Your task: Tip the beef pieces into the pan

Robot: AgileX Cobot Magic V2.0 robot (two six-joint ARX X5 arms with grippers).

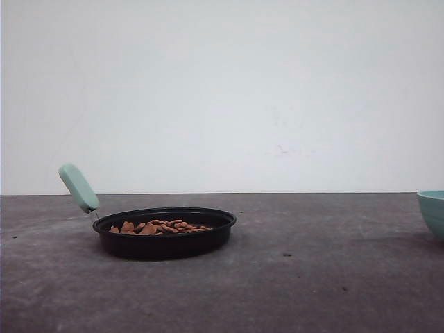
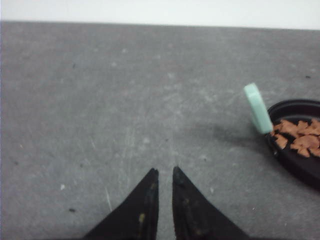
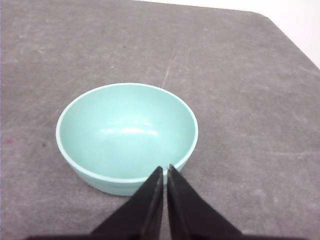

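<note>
Well apart from the narrowly closed left gripper (image 2: 165,172), beef pieces (image 2: 299,138) fill the pan (image 2: 300,165).

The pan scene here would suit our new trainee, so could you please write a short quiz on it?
1. True or false: the beef pieces lie in the teal bowl.
2. Where does the bowl stand in the front view? A) left of the pan B) far right, apart from the pan C) on the pan
3. Fill in: the pan's handle is pale ____.

Key:
1. False: they lie in the pan, and the bowl is empty.
2. B
3. Green. Also note that the left gripper and the right gripper each hold nothing, fingertips nearly together.
</note>
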